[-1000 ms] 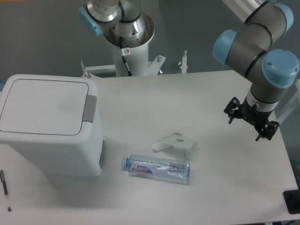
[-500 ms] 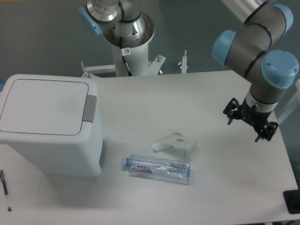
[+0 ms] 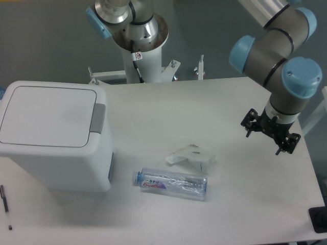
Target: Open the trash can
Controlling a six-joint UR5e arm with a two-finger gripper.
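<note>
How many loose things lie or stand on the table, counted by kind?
Trash can: 1
Plastic bottle: 1
Crumpled white paper carton: 1
Pen: 1
Total: 4

Reaches in from the upper right, grey links and pale blue joint caps stacked one above the other, elbow high, wrist bent downward. Ends in a small black gripper [image 3: 264,137] hanging just below the last blue-capped joint, pointing down and slightly toward the camera. Shows dark prongs spread to either side beneath the wrist, nothing between them. Small and dark, but the fingers stand wide open. Hovers free, touching nothing.
</note>
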